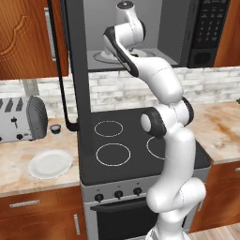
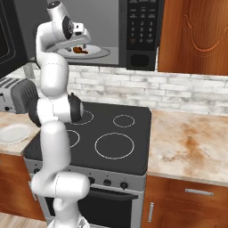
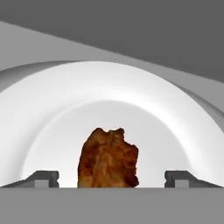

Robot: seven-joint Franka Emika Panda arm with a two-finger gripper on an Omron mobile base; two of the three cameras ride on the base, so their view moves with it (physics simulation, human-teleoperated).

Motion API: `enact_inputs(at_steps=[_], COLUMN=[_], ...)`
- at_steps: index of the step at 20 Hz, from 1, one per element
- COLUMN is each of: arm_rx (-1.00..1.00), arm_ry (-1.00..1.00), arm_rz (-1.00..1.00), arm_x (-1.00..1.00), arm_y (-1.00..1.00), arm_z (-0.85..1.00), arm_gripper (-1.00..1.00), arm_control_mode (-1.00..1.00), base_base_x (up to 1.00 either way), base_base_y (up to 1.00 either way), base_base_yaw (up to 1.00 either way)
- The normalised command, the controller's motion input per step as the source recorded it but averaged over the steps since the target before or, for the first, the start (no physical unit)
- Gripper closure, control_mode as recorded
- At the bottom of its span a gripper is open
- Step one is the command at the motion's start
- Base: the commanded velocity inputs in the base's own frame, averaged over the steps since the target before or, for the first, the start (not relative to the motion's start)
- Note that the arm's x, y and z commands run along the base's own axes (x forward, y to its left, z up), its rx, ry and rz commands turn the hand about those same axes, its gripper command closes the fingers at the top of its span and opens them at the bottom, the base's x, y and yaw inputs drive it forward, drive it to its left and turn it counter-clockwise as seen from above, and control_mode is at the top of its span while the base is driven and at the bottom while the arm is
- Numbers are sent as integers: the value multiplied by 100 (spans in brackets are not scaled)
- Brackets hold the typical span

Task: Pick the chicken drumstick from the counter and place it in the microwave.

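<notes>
Inside the microwave (image 2: 111,26), on the middle of a round white plate on the turntable (image 3: 57,109), lies the chicken drumstick (image 3: 108,158); the end effector (image 3: 112,178) stands with its fingertips (image 3: 43,178) spread wide apart, clear of the meat.

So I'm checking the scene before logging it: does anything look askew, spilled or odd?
Nothing stands out. The chicken drumstick lies on a plate on the turntable inside the open microwave, between the spread fingertips of the gripper. The white plate and toaster sit level on the counter.
</notes>
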Motion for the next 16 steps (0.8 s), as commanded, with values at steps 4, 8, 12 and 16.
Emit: enact_inputs(at_steps=[4,8,12,16], arm_rx=[5,8,12,14], arm_ry=[-4,-11,-14,-25], arm_rz=[-5,-10,-17,-19], arm_x=[-80,-100,-100,-100], arm_y=[-11,-45,-29,-7], arm_z=[26,1,-26,-60], arm_gripper=[-100,-100,-100,-100], arm_control_mode=[-100,-100,-100,-100], base_base_x=[0,0,0,0], base_base_y=[0,0,0,0], base_base_yaw=[0,0,0,0])
